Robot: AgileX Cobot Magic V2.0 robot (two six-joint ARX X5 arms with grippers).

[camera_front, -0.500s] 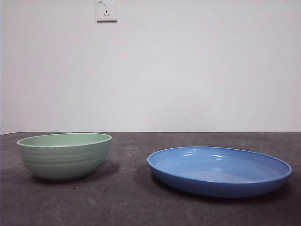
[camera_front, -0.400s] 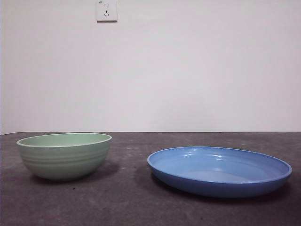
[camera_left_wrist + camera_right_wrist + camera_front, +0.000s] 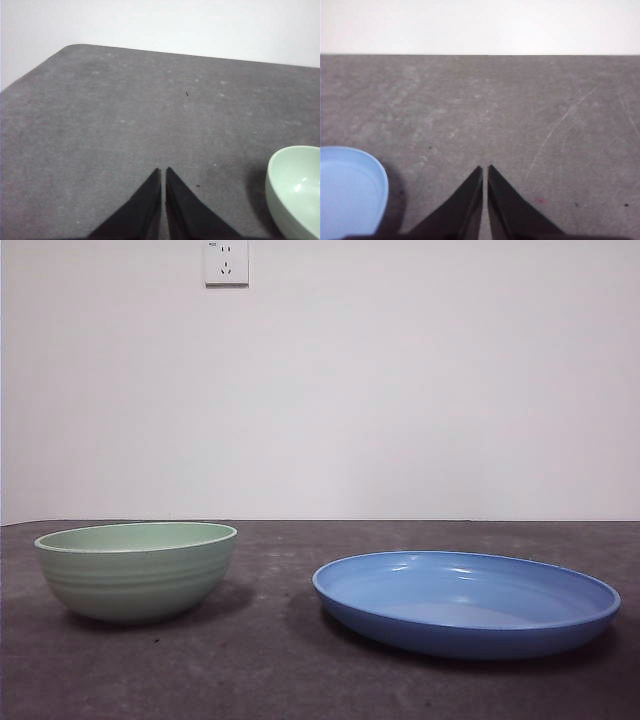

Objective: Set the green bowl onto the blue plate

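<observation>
The green bowl (image 3: 137,570) is seen standing upright on the dark grey table (image 3: 270,660), toward the left side of the front view. Faint ridges are seen around its outside, and its lighter rim is level. The blue plate (image 3: 466,602) is set flat on the same table to the right of the bowl. The two are kept well apart, with a strip of bare tabletop between them, and nothing is carried in either one. The plate is much the wider and shallower of the two. A white wall is seen behind the table, and a white wall socket (image 3: 227,262) is mounted high on it, above the bowl.

Neither arm is shown in the front view. In the left wrist view, the left gripper (image 3: 163,171) is held over bare tabletop with its jaws pressed together, tips nearly meeting, and nothing is pinched between them. Part of the bowl (image 3: 296,187) is caught at the edge of that view, near the gripper but not touched by it. In the right wrist view, the right gripper (image 3: 485,169) is likewise closed on nothing over bare tabletop. An edge of the plate (image 3: 350,190) is shown to one side of it, apart from the jaws.
</observation>
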